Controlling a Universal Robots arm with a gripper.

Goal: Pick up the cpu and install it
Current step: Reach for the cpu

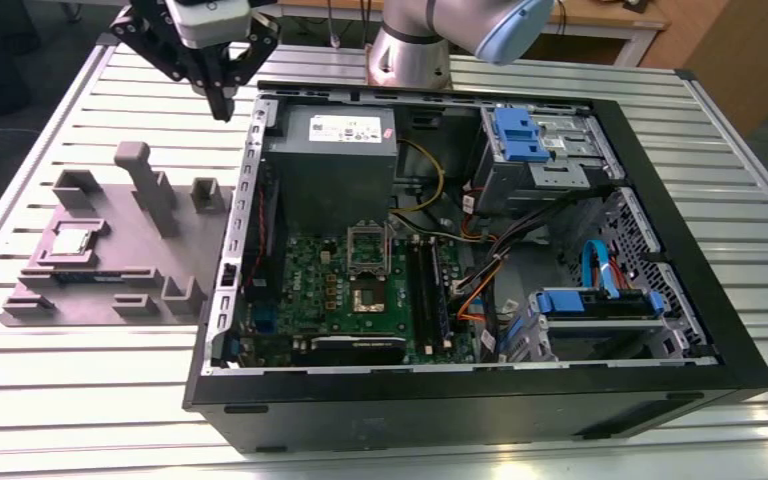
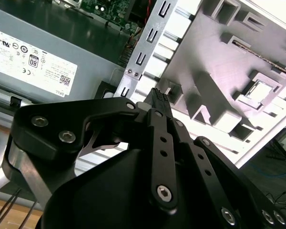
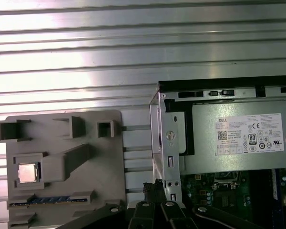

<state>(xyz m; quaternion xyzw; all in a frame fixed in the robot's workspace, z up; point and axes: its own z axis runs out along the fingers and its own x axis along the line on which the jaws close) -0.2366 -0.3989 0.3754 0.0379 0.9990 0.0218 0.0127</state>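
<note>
Slatted metal table (image 1: 77, 400), seen in the exterior view. On it, open black computer case (image 1: 491, 400) lying on its side, filling the middle and the three o'clock half. Inside, grey power supply box (image 1: 337, 160) at twelve o'clock of the green motherboard (image 1: 311, 290). Just beside the case, at its nine o'clock, grey moulded parts holder (image 1: 131, 250). Black gripper (image 1: 221, 105) hanging above the table near the case's eleven o'clock corner, fingers clenched together on nothing. Smallest, the cpu (image 1: 75, 240), lying flat with its silver top up in a square recess of the holder, at seven o'clock of the gripper and well apart from it.
</note>
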